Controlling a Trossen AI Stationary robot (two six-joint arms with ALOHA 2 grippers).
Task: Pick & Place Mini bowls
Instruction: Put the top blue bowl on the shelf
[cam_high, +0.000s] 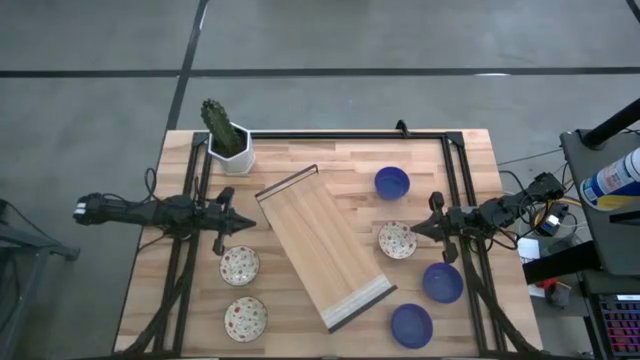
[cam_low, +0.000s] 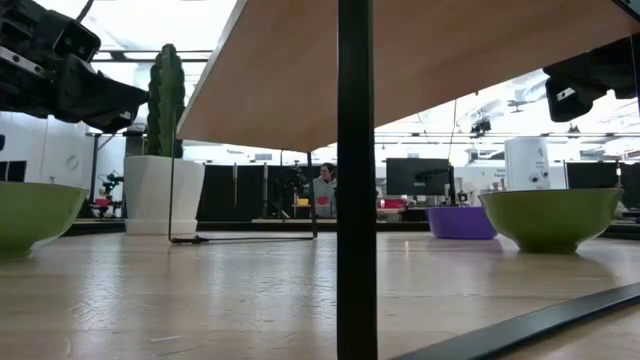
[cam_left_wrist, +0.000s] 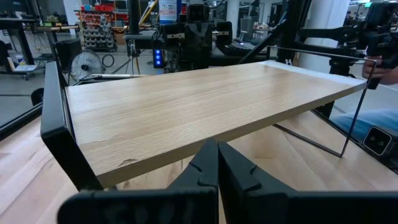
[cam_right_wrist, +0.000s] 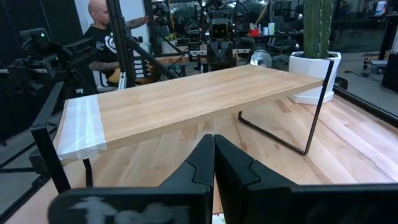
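Wooden table (cam_high: 300, 150) carries a raised wooden shelf (cam_high: 322, 245) set diagonally at centre, cactus pot (cam_high: 230, 148) at the far left corner. Three floral mini bowls: two left of the shelf (cam_high: 240, 264) (cam_high: 245, 317), one just right of it (cam_high: 397, 240). Three blue mini bowls to the right (cam_high: 392, 182) (cam_high: 442, 282) (cam_high: 411, 325). Left gripper (cam_high: 243, 225) hovers beside the shelf's left edge, fingers pressed together, empty. Right gripper (cam_high: 416, 232) sits at the right floral bowl, fingers together, holding nothing.
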